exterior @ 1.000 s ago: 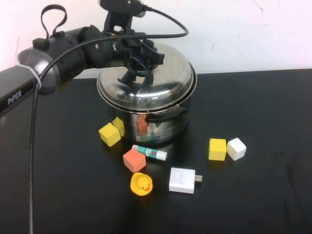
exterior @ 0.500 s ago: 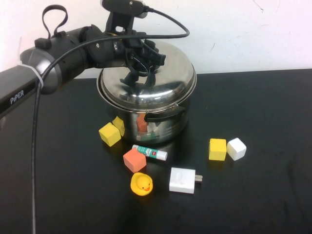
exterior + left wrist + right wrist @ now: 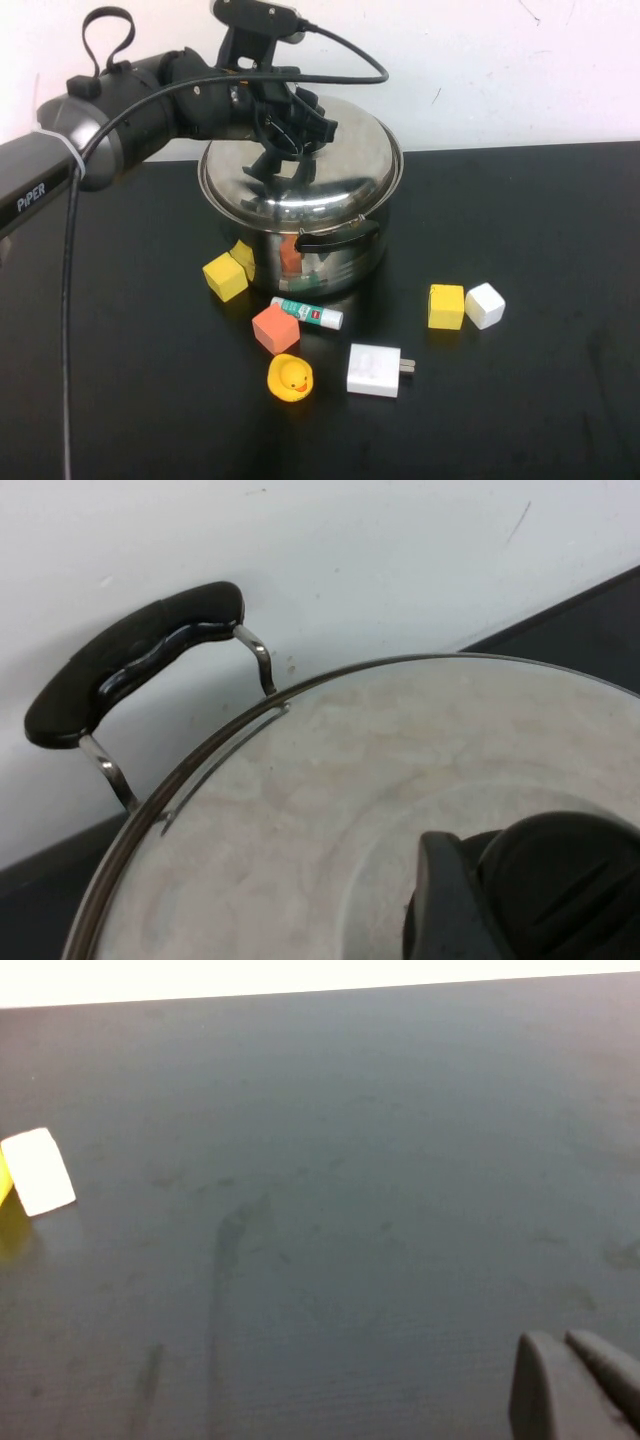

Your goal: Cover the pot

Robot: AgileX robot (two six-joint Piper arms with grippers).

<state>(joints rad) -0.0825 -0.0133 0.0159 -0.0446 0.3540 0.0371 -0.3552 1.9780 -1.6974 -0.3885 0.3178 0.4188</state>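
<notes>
Since the previous second, the lid [image 3: 300,170] has settled from a tilt, with its near-right edge riding over the rim, to lying level and seated on the pot [image 3: 305,235]. Left arm has shifted only slightly; wrist sits a touch lower over the lid's back-left part.

Left gripper [image 3: 290,130] is over the centre of the lid, at the black knob [image 3: 530,890]. Its dark fingers bracket the knob from either side in the high view. Whether they pinch it or stand slightly parted from it cannot be told: the fingertips merge with the knob and with their reflection in the steel.

Left wrist view: lid surface fills most of the picture, knob close in, one black side handle [image 3: 130,660] of the pot showing beyond the lid's edge.

Right gripper [image 3: 575,1385] is out of the high view. Its own wrist view shows its dark fingertips pressed together above bare black table [image 3: 540,220], holding nothing, with the white cube [image 3: 38,1172] well apart from it.

Pot stands at the back centre-left of the table, near the white wall. Just in front of it: yellow cube [image 3: 225,275], glue stick [image 3: 306,313], orange cube [image 3: 275,329], rubber duck [image 3: 290,378], white plug adapter [image 3: 376,370]. To the right, a second yellow cube [image 3: 446,306] touches the white cube.
</notes>
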